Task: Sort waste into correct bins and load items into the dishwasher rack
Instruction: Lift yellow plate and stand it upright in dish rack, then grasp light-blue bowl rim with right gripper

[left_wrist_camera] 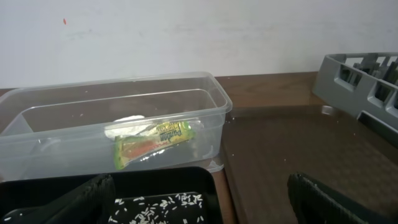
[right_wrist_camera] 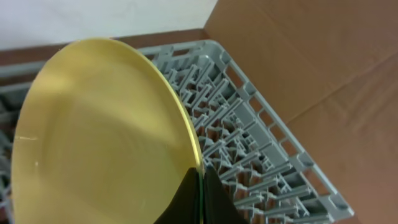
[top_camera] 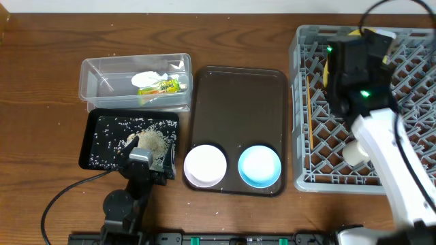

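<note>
My right gripper (right_wrist_camera: 200, 190) is shut on the rim of the round yellow plate (right_wrist_camera: 106, 137) and holds it on edge over the grey dishwasher rack (right_wrist_camera: 249, 124). In the overhead view the arm hides most of the plate; a yellow sliver (top_camera: 330, 67) shows. The small white cup (top_camera: 354, 153) and thin wooden chopsticks (top_camera: 310, 109) lie in the rack (top_camera: 409, 116). The clear tub (top_camera: 95, 85) holds the white tissue (top_camera: 148, 78) and the snack wrapper (top_camera: 162, 86). My left gripper (top_camera: 139, 160) is open and empty, well above the black tray (top_camera: 102, 133) with rice scraps (top_camera: 153, 141).
The dark-brown serving tray (top_camera: 238, 102) lies between the bins and the rack, with the white bowl (top_camera: 204, 165) and the light-blue bowl (top_camera: 259, 165) at its near end. A cable runs from the left arm at the table's front left.
</note>
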